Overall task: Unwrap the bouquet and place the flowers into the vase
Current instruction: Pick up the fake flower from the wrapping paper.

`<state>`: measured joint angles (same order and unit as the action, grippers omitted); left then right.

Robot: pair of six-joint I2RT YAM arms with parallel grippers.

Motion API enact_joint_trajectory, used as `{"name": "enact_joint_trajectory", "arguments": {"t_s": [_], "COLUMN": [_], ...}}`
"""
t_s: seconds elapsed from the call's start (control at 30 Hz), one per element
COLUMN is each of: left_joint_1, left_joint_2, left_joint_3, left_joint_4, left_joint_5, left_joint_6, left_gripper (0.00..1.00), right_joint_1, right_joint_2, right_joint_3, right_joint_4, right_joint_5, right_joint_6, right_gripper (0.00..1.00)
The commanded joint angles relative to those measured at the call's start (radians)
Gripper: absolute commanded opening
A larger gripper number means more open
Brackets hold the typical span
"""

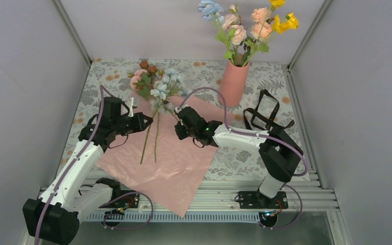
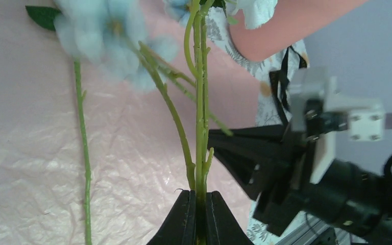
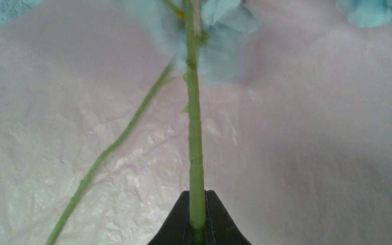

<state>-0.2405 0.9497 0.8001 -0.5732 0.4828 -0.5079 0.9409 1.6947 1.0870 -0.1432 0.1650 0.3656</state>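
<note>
Stems (image 2: 200,127) sit pinched between left fingers (image 2: 181,222) and right fingers (image 3: 176,228).

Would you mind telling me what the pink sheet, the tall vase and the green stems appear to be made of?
The thin lilac-pink wrapping sheet looks like matte tissue paper, finely crinkled. The tall salmon-pink cylindrical vase seems ceramic or plastic; its smooth, dull surface leaves that open. The green flower stem looks like moulded plastic: uniform colour, slight sheen, small nubs.

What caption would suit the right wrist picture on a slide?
Right tool shut on a green flower stem over the pink wrapping sheet.
</note>
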Motion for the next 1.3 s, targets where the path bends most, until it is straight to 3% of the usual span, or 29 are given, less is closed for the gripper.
{"name": "enact_joint_trajectory", "arguments": {"t_s": [0.0, 0.37, 0.57, 0.7, 0.93, 1.1, 1.27], "left_joint_1": [0.002, 0.001, 0.001, 0.001, 0.001, 0.001, 0.001], "left_joint_2": [-0.019, -0.086, -0.133, -0.153, -0.193, -0.207, -0.230], "left_joint_3": [0.058, 0.120, 0.109, 0.102, 0.066, 0.059, 0.028], "left_joint_4": [-0.003, -0.029, 0.035, 0.074, 0.139, 0.154, 0.212], "left_joint_5": [0.005, -0.059, -0.028, -0.002, 0.034, 0.048, 0.104], "left_joint_6": [-0.047, -0.064, -0.025, 0.018, 0.037, 0.046, 0.035], "left_gripper": [0.02, 0.02, 0.02, 0.02, 0.02, 0.02, 0.02], "right_joint_1": [-0.011, -0.011, -0.011, -0.011, -0.011, -0.009, -0.007], "right_joint_2": [-0.008, -0.021, -0.110, -0.190, -0.300, -0.340, -0.361], "right_joint_3": [-0.042, -0.063, -0.052, -0.022, 0.022, 0.060, 0.066], "right_joint_4": [0.066, 0.058, 0.011, -0.024, -0.035, -0.065, 0.057], "right_joint_5": [0.022, 0.004, -0.020, -0.068, -0.196, -0.189, -0.293], "right_joint_6": [0.022, 0.037, 0.066, 0.086, 0.176, 0.254, 0.320], "right_gripper": [0.04, 0.10, 0.28, 0.50, 0.70, 0.79, 0.78]}}
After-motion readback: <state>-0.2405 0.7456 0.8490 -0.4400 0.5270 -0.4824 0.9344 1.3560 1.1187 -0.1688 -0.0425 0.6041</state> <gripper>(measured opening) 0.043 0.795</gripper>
